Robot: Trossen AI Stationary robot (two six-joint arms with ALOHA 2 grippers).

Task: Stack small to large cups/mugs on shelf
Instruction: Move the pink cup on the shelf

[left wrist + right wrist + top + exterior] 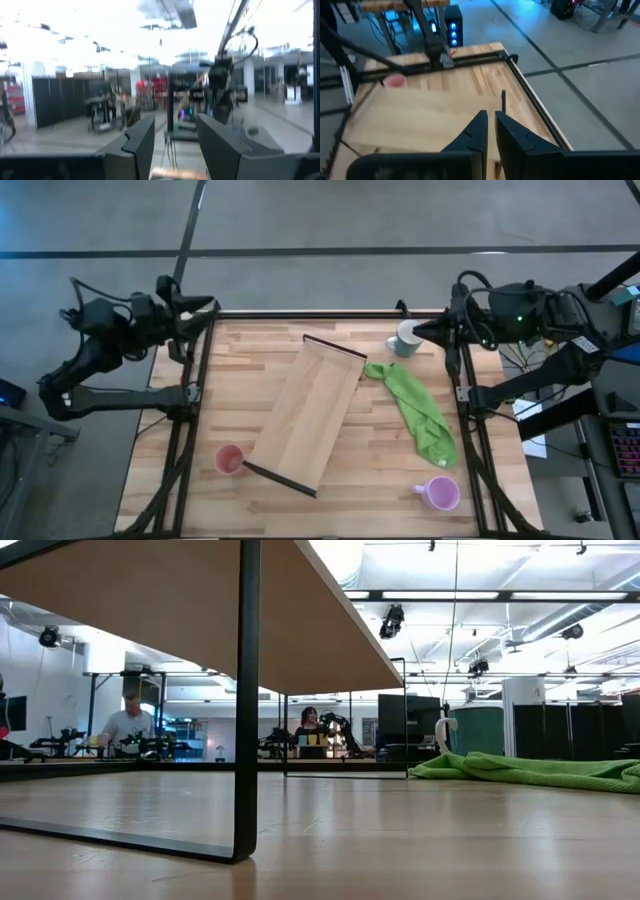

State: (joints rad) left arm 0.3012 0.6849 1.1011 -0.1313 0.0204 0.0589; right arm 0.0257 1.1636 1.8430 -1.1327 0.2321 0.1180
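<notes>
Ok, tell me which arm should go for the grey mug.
Right. The right gripper sits beside the grey mug at the table's far right corner; the left gripper waits at the far left corner, across the shelf.

Overhead camera looks straight down on the long light-wood shelf plank [308,412]; a table-level camera sits close beneath that plank [200,610], facing the room. The left wrist camera looks level into the room; the right wrist camera looks down along the plank [430,115], shared by three views
</notes>
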